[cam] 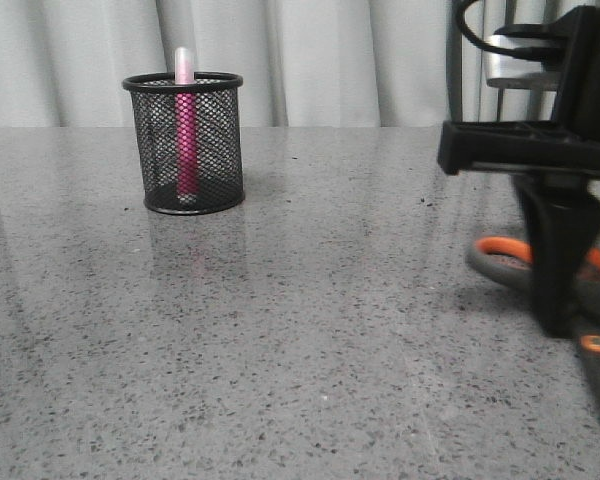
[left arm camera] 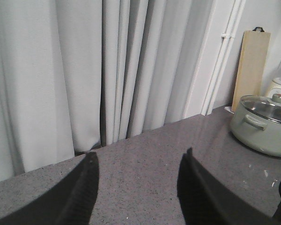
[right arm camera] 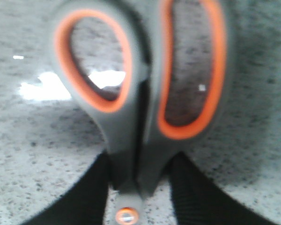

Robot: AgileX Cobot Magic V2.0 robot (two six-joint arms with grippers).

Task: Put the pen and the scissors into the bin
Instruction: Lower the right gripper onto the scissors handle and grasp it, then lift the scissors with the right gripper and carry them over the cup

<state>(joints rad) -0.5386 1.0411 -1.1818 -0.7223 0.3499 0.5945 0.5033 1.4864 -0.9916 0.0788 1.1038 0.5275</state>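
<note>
Scissors (right arm camera: 140, 98) lie flat on the table, neck between the right gripper's (right arm camera: 138, 187) fingers, not yet clamped.

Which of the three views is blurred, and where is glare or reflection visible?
Right wrist view: the scissors are soft, out of focus, with a white glare patch on the table. Front view: sharp; the pen in the bin reflects faintly pink on the table. Left wrist view: clear, no glare.

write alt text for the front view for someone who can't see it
A magenta pen stands in a black mesh bin at the back left of a speckled grey table. At the right edge, the right gripper reaches down over orange-lined scissors lying flat.
</note>
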